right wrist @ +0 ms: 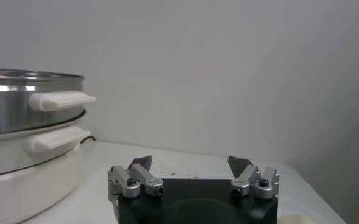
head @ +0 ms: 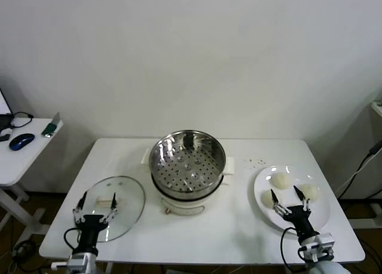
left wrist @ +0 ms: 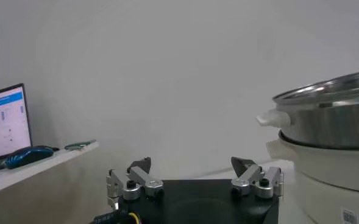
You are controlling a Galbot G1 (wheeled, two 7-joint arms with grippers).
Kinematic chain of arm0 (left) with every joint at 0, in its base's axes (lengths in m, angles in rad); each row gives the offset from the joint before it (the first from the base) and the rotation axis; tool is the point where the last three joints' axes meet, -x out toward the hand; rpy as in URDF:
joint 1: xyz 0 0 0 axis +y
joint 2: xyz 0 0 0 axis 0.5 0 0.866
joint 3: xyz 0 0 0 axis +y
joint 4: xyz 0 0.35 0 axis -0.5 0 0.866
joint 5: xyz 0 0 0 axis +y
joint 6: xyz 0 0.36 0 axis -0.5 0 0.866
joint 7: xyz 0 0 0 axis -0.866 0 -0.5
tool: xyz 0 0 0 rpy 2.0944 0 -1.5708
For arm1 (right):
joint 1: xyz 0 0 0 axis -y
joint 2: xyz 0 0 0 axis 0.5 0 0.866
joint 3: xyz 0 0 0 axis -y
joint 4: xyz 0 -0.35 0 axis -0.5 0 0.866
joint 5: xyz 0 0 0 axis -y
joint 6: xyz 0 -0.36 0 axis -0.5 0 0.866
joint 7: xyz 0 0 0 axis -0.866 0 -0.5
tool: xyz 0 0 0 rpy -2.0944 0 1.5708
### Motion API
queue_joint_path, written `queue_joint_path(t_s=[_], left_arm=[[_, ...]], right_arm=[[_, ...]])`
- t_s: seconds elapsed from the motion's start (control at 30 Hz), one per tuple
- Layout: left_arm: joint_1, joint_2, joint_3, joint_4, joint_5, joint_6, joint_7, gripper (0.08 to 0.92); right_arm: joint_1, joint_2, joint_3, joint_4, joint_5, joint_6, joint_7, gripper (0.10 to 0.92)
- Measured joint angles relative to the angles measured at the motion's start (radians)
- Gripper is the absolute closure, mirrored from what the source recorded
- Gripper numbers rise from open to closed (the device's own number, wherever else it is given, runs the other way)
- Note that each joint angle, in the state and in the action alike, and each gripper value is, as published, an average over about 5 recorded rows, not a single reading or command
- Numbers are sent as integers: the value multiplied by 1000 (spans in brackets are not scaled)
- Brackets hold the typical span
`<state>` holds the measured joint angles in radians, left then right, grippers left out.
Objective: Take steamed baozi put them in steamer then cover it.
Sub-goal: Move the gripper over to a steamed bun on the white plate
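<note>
No bun is loaded yet: the right hand (head: 289, 199) hovers released above the baozi (head: 280, 180), left hand (head: 95, 203) released near the cover (head: 122, 202). Next, the right hand descends on a bun, then carries toward nine o'clock into the steamer (head: 187, 160).

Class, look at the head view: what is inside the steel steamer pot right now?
Only the steamer's bare perforated floor shows; no baozi inside. Whatever lies beneath that floor is hidden.
</note>
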<state>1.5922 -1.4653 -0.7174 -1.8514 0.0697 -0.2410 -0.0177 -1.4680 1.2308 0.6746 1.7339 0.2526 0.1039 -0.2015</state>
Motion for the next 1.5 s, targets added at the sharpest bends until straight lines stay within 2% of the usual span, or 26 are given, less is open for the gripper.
queue_joint_path(t_s=[0.13,0.3,0.63,0.87,1.13,1.5], left_arm=[[1,2,-1,2,5,2,-4,177],[6,7,6,-6,14,9,-3,177],[4,7,12,-9,37,21,-3,177],[-3,7,15,8,41,23,-3,177],[-10,23,6,28,40,30,-2,177],[-23,46,-1,49,37,46,5,177]], right_arm=[[23,-43,-4,-8,-25,-32,-38,203],[86,-171,-26,-39,-72,-106,-144,203],[324,-500,-158,-189,-234,-148,-492,203],[627,-626,-397,-336,-373,-106,-711,203],[1028,-642,-790,-516,-482,-65,-881,203],[1367,-502,-1192,-760,-555,-35,-976,203]])
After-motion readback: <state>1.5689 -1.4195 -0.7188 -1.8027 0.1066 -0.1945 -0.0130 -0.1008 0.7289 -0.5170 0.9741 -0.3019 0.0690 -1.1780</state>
